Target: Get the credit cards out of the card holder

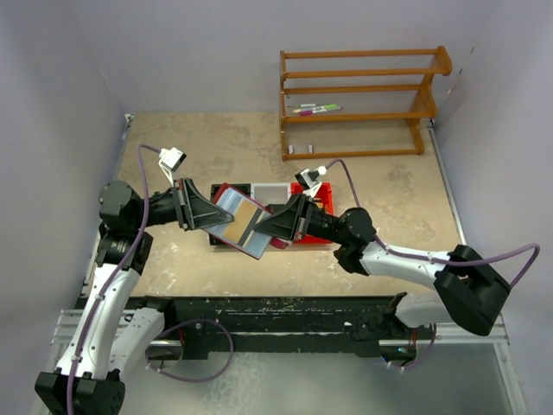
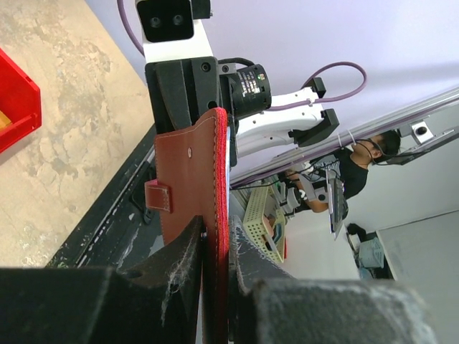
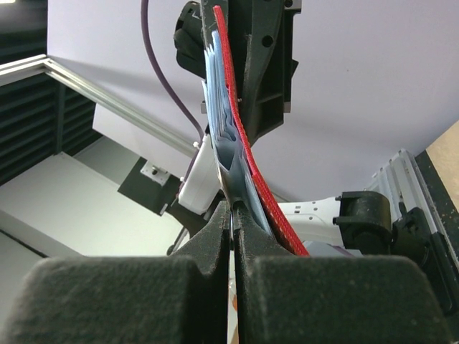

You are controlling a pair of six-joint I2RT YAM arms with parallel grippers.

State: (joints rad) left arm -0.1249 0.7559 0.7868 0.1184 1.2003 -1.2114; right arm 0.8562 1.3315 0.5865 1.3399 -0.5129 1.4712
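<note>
Card holder [image 2: 188,165] in left gripper [image 2: 215,236] | right gripper [image 3: 231,215] pinched shut | tab [image 2: 159,196]: left wrist only

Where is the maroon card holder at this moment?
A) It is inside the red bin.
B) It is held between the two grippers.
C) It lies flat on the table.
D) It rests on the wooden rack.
B: the left gripper clamps one edge of the card holder and the right gripper pinches its opposite side, so it is held open, off the table.
</note>
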